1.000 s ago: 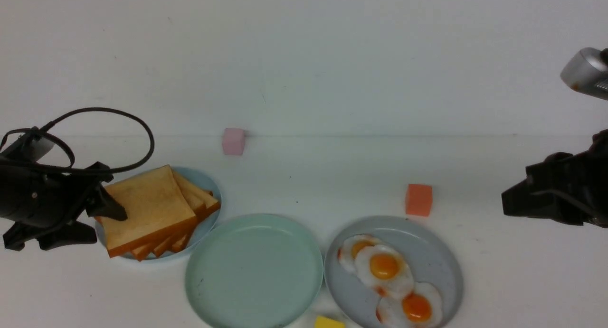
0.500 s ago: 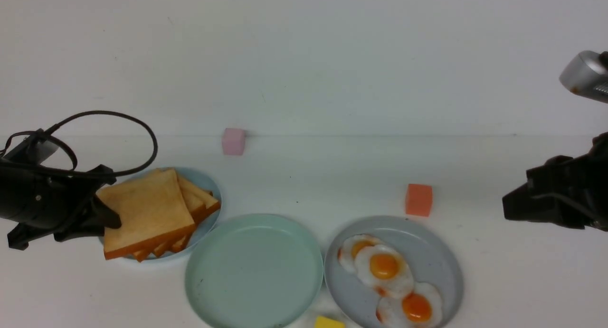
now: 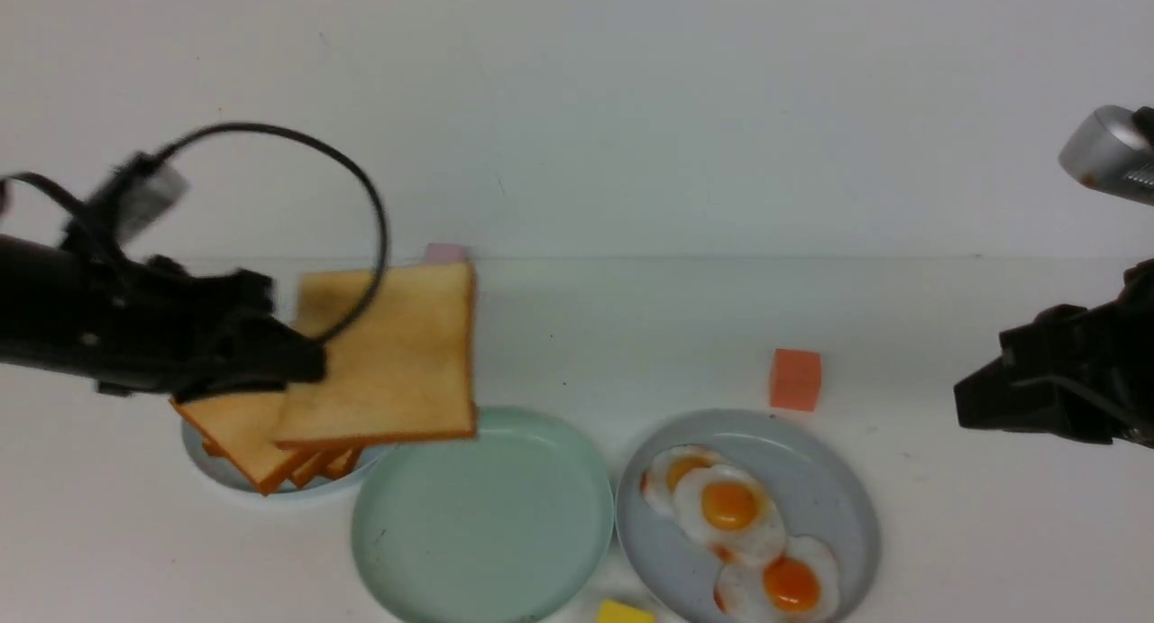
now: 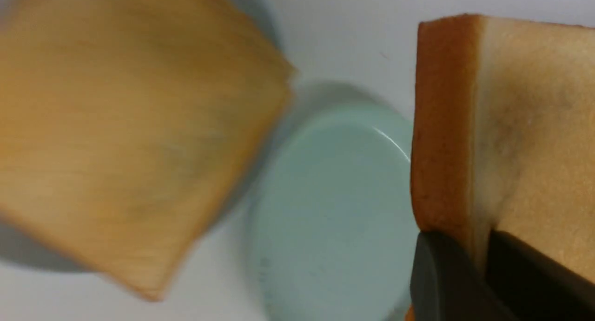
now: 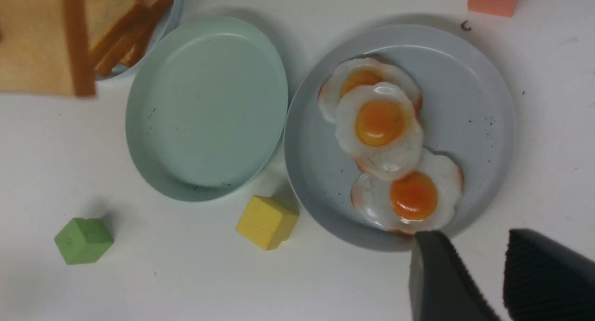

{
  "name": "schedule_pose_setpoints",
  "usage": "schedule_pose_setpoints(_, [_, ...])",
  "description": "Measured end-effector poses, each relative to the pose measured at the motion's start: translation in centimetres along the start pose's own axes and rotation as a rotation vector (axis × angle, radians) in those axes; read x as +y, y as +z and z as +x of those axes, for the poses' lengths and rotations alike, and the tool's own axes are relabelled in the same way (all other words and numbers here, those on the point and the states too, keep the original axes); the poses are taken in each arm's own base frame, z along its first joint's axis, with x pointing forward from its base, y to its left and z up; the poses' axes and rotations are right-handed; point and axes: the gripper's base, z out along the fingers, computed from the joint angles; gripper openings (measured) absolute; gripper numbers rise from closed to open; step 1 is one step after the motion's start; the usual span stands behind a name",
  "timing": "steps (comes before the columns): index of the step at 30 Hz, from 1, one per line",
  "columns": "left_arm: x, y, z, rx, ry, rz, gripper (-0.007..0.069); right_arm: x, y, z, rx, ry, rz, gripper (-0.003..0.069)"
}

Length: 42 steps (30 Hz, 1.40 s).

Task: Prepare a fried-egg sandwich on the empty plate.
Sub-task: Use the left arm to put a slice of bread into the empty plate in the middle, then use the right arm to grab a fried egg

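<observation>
My left gripper [image 3: 302, 363] is shut on the edge of one toast slice [image 3: 397, 361] and holds it in the air, between the toast pile [image 3: 243, 434] and the empty mint-green plate [image 3: 482, 515]. In the left wrist view the jaws [image 4: 474, 246] pinch the slice [image 4: 525, 126] above the plate [image 4: 334, 209]. Three fried eggs [image 3: 730, 506] lie on the grey-blue plate [image 3: 838, 497]. My right gripper [image 3: 969, 398] is open and empty at the right, beside the egg plate [image 5: 479, 102]. No stacked sandwich is in view.
The toast pile sits on a pale blue plate [image 3: 216, 474]. A pink cube [image 3: 444, 251] shows partly behind the held slice. An orange cube [image 3: 795, 380] stands behind the egg plate. A yellow cube [image 5: 266, 221] and a green cube [image 5: 83, 240] stand near the front.
My left gripper has closed on the top toast slice and lifted it up and to the right, off the pile. The right arm has barely moved.
</observation>
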Motion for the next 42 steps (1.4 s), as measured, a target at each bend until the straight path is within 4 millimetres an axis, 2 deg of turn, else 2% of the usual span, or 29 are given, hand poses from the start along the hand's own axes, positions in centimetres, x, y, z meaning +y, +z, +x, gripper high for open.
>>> schedule_pose_setpoints(3, [-1.0,2.4,1.1,0.063,0.035,-0.012,0.0097,0.0,0.0,-0.1,-0.011,0.0,0.001,0.0241])
schedule_pose_setpoints(9, [-0.8,6.6,2.2,0.131,0.005,-0.067,0.0097,-0.1,0.4,-0.2,-0.001,0.005,0.004,0.0241])
schedule_pose_setpoints(15, [0.2,8.5,2.8,0.165,-0.046,-0.101,0.0104,-0.5,1.6,-0.4,0.037,0.018,0.012,0.0241])
schedule_pose_setpoints(20, [0.5,8.6,2.9,0.177,-0.06,-0.136,0.0254,-1.1,3.3,-0.6,0.084,0.007,0.024,0.0245])
schedule_pose_setpoints(21, [0.6,8.6,3.0,0.187,-0.059,-0.139,0.0309,-1.3,4.0,-0.7,0.103,-0.001,0.026,0.0249])
schedule_pose_setpoints(25, [-0.1,7.5,2.9,0.19,-0.041,-0.141,0.0472,-1.9,5.8,-0.8,0.148,-0.022,0.032,0.0276])
schedule_pose_setpoints(27, [-1.0,6.3,2.4,0.175,0.004,-0.136,0.0548,-2.3,7.2,-1.0,0.184,-0.038,0.028,0.0311])
schedule_pose_setpoints(30, [-2.5,4.5,1.7,0.179,0.085,-0.121,0.0592,-2.4,8.5,-1.5,0.204,-0.082,0.004,0.0353])
schedule_pose_setpoints(32, [-4.3,2.2,0.9,0.171,0.158,-0.096,0.0594,-2.4,9.7,-2.1,0.212,-0.128,-0.031,0.0377])
schedule_pose_setpoints(35, [-6.8,-0.2,1.1,0.159,0.24,-0.053,0.0558,-2.5,11.2,-2.7,0.223,-0.168,-0.07,0.0387])
schedule_pose_setpoints(37, [-8.9,-1.7,1.9,0.149,0.33,-0.02,0.05,-2.9,12.6,-3.1,0.238,-0.172,-0.093,0.0389])
schedule_pose_setpoints(39, [-11.3,-2.8,3.1,0.155,0.437,0.015,0.0404,-3.7,14.6,-3.4,0.265,-0.167,-0.119,0.0389])
schedule_pose_setpoints(40, [-11.3,-2.9,3.2,0.151,0.443,0.014,0.0394,-3.8,14.7,-3.5,0.265,-0.172,-0.122,0.0389])
schedule_pose_setpoints(42, [-14.2,-3.7,5.2,0.17,0.586,0.056,0.0237,-5.1,16.6,-3.8,0.294,-0.151,-0.15,0.0389])
